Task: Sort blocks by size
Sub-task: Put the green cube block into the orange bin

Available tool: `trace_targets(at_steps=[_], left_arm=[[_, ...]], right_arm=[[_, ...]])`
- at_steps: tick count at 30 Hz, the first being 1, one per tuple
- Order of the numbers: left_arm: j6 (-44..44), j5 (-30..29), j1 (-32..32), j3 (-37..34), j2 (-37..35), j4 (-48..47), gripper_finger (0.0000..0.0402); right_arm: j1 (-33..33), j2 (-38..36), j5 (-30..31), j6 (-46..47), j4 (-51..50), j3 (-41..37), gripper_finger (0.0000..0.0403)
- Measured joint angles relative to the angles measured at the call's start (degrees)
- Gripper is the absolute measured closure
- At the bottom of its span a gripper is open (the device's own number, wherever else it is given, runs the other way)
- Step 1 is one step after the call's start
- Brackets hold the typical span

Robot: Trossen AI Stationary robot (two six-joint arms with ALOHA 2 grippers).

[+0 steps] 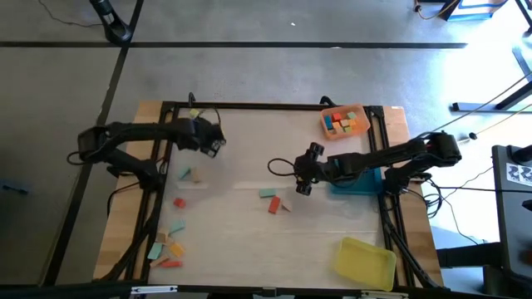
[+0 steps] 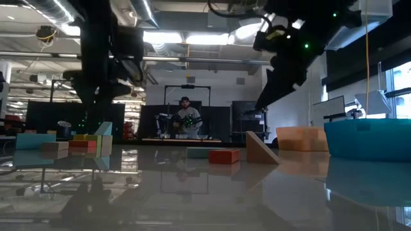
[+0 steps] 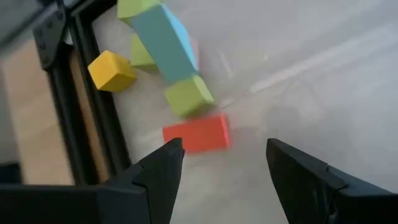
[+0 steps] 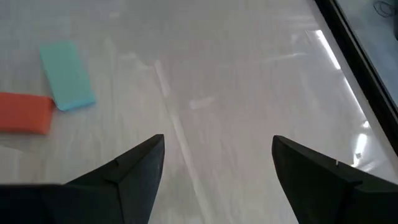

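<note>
Gripper on my left arm hangs partly open and empty, with a red block just ahead between my fingertips and green, teal and yellow blocks piled right beyond it. My right gripper is spread too, holding nothing, a teal block and an orange-red one off to one side. Risk here: dropping onto the red block, I could knock the crowded neighbours and scatter them. Block sizes are hard to judge, and the desk frame cuts off that pile.

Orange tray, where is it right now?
High view: the orange tray sits at the table's far right corner, holding blocks, beyond the blue tray.
</note>
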Motion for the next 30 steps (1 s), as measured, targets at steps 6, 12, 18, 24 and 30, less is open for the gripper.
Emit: trace_targets(at_steps=[6, 12, 18, 24, 30], left_arm=[[6.6, 3.35, 11.35, -4.61, 0.02, 12.8, 0.0183], [6.83, 3.75, 16.64, -7.11, 0.24, 15.8, 0.0183], [8.41, 6.49, 18.93, -10.96, 0.24, 22.13, 0.0183], [9.21, 9.31, 20.17, -14.86, 0.26, 28.98, 0.0183], [10.24, 9.58, 21.05, -16.7, 0.28, 31.21, 0.0208]], right_arm=[[0.0, 2.35, -0.07, -0.4, 2.55, 0.0, 0.0109], [0.0, 2.62, 0.17, -0.57, 2.99, 0.0, 0.0109], [0.0, 2.73, 0.21, -1.75, 5.98, 0.0, 0.0109], [0.0, 2.77, 0.28, -1.88, 6.21, 0.0, 0.0109], [0.0, 2.77, 0.28, -2.94, 7.68, 0.0, 0.0109]])
